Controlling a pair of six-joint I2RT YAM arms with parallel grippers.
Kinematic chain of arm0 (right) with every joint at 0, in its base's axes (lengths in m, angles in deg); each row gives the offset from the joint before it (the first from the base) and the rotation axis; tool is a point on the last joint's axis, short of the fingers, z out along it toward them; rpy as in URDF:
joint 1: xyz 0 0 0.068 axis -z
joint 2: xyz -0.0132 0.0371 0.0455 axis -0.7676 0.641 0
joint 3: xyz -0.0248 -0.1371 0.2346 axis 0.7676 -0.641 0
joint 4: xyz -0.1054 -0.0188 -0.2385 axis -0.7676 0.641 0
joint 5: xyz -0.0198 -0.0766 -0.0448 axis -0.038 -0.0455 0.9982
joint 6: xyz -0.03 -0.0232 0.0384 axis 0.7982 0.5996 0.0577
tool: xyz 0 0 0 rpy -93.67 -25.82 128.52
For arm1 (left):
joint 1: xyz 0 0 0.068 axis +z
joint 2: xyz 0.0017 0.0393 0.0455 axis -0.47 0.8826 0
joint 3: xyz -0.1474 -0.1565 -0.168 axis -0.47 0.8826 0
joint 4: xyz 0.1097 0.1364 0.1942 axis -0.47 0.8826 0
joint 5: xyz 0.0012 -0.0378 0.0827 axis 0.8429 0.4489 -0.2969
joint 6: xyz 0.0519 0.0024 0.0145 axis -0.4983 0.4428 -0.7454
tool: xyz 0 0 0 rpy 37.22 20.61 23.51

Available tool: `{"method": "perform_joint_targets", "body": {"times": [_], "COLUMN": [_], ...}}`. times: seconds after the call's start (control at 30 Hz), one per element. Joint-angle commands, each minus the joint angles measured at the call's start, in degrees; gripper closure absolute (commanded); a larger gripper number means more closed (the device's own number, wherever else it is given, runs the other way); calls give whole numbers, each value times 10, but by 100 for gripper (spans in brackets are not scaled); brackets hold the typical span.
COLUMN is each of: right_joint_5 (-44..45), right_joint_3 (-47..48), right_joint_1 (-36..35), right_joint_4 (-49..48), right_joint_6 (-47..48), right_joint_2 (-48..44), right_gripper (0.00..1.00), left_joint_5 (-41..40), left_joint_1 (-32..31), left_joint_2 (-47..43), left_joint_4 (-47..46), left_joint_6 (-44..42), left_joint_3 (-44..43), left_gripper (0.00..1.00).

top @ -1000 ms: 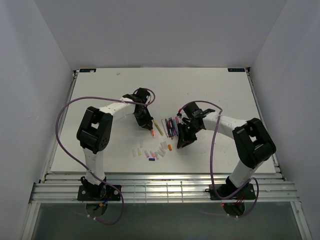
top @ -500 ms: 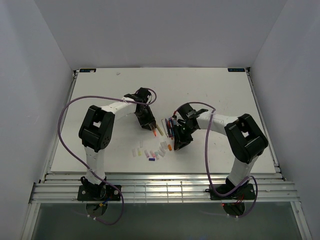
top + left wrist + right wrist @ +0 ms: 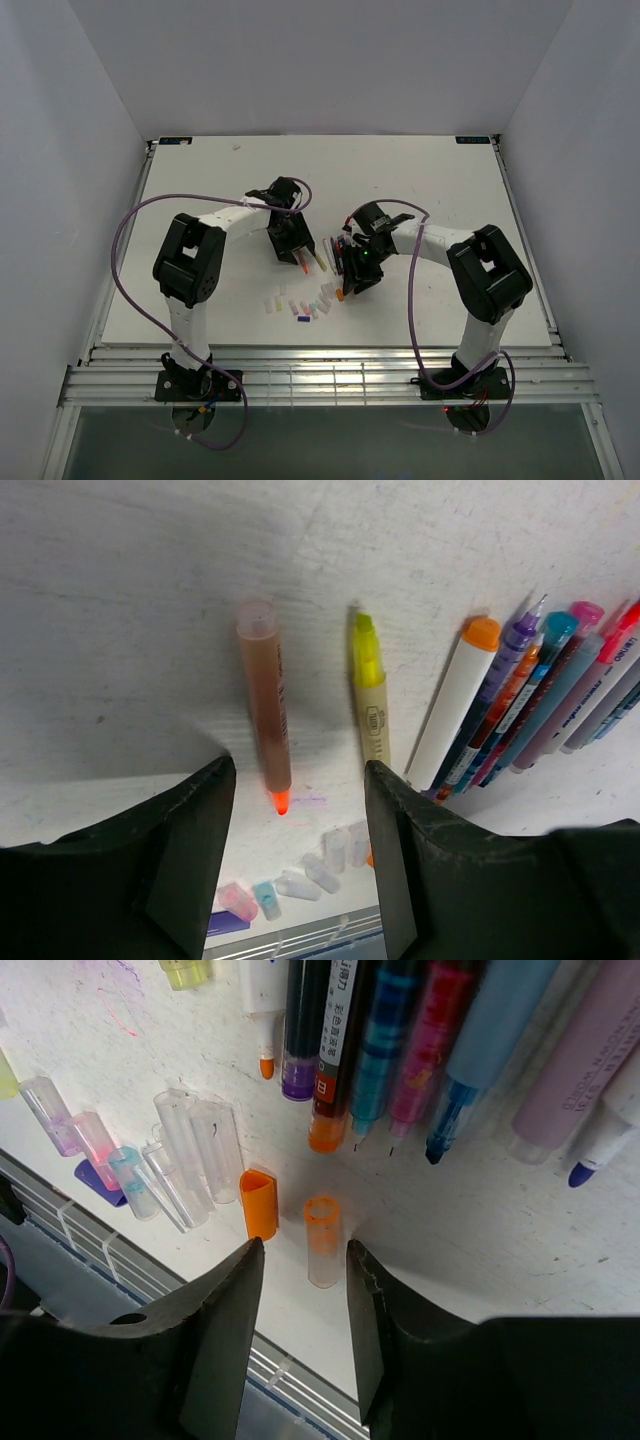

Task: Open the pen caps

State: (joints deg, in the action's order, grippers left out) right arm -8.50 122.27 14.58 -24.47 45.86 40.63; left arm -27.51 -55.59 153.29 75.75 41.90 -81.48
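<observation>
While left pincer (image 3: pixel 297 780) and right pincer (image 3: pixel 303 1255) gape, a clear orange-rimmed cap (image 3: pixel 322 1242) lies loose.

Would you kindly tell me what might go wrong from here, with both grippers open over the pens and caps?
1. The orange pen lies loose between the fingers of the open left gripper; a sideways swing could roll it into the yellow highlighter.
2. The open right gripper straddles a clear cap with an orange end beside the orange cap, close to the other caps; a nudge might send either into them.
</observation>
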Motion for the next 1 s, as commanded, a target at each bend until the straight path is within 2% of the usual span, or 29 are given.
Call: {"method": "perform_joint_targets", "body": {"times": [0.0,0.2,0.67,0.7,0.73,0.77,0.8,0.83,0.97], "right_joint_5": [-2,10,60,71,83,119,130,136,141], "right_joint_3": [18,16,-5,-11,-18,-23,-26,-40,-90], "right_joint_1": [-1,-1,-1,-1,-2,-2,-1,-1,-2], "right_joint_4": [-1,17,57,63,72,105,117,126,130], "right_joint_6": [3,3,-7,-10,-14,-25,-27,-29,-48], "right_joint_2": [-23,-72,-142,-148,-160,-165,-171,-189,-266], "right_gripper": [55,51,33,19,9,10,10,10,10], "left_joint_5": [-16,-27,-18,-17,-16,-16,-16,-16,-7], "left_joint_1": [0,0,0,0,0,0,0,0,0], "left_joint_2": [-57,-100,-150,-158,-166,-184,-193,-202,-246], "left_joint_4": [1,8,17,15,13,11,11,9,3], "left_joint_6": [-13,-19,-23,-26,-28,-31,-31,-31,-19], "left_joint_3": [17,25,50,53,58,68,74,79,116], "left_gripper": [35,31,29,28,27,26,15,10,2]}}
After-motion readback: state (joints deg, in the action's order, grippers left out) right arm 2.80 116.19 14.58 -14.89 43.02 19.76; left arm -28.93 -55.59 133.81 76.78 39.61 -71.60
